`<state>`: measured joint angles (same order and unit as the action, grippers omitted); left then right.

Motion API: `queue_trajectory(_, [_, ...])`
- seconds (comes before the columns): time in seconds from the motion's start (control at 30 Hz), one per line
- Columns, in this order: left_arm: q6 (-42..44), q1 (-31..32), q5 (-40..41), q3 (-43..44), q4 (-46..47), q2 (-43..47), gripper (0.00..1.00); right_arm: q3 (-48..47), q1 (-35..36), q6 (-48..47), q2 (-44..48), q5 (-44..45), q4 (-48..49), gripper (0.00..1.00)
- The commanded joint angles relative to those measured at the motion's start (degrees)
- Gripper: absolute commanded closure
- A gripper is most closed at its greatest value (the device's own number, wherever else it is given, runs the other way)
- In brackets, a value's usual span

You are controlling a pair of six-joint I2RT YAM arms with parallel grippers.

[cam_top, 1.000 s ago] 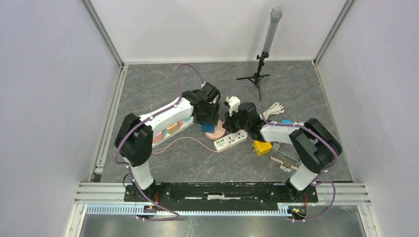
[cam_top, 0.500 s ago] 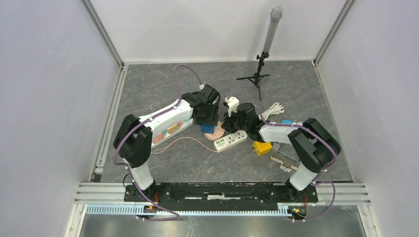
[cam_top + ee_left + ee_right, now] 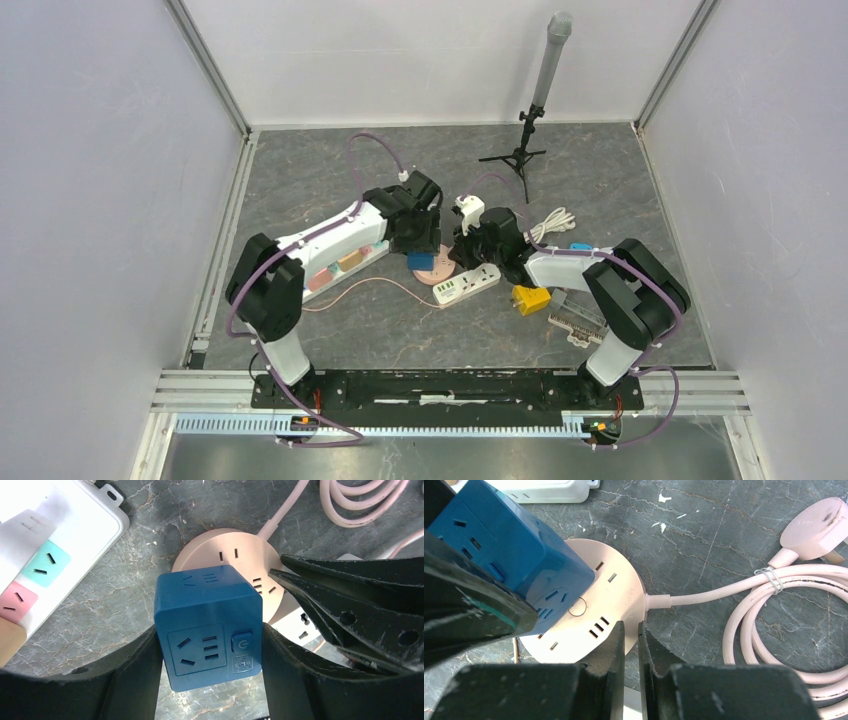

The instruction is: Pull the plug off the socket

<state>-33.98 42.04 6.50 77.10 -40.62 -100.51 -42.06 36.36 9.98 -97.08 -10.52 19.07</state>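
A blue cube plug stands on a round pink socket on the grey stone floor. My left gripper is shut on the cube's two sides. Whether the cube is still seated in the socket or just above it, I cannot tell. In the right wrist view my right gripper is shut, its tips at the rim of the pink socket beside the blue cube. From above, both grippers, left and right, meet over the cube and socket.
The socket's pink cable coils to the right and ends in a loose pink plug. A white power strip, a pastel strip, a yellow block, a grey strip and a tripod lie around.
The left arm's wrist and cable have shifted slightly back and left. The blue cube, the pink socket and the right arm stay almost where they were.
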Motion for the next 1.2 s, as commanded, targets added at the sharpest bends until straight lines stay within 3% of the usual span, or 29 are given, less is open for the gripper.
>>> queue_trajectory(0.0, [3.5,-2.0,-22.9,0.1,5.2,7.4,0.71,3.8,0.1,-3.3,-6.7,5.4,-15.1,0.84])
queue_trajectory(0.13, [2.4,-2.8,-23.8,0.0,6.2,7.6,0.71,3.9,0.1,-3.7,-7.1,5.3,-14.8,0.85])
queue_trajectory(0.3, [-2.6,0.2,-10.9,0.9,6.3,4.6,0.75,3.7,0.2,-4.4,-7.6,6.4,-15.0,0.85])
queue_trajectory(0.43, [-4.3,2.0,-6.8,2.3,6.3,1.2,0.75,3.6,0.5,-5.4,-7.9,8.2,-15.6,0.84])
queue_trajectory(0.7, [-4.6,1.2,-11.7,3.2,6.4,2.0,0.74,4.6,0.6,-6.7,-7.8,9.5,-15.4,0.84])
queue_trajectory(1.03, [-0.6,-7.1,-25.8,-0.5,7.1,9.1,0.73,6.1,0.6,-9.1,-6.8,10.2,-15.2,0.84])
queue_trajectory(1.17, [-1.3,-7.6,-26.6,-1.0,7.9,9.0,0.73,6.1,0.6,-9.0,-6.7,12.0,-15.1,0.84])
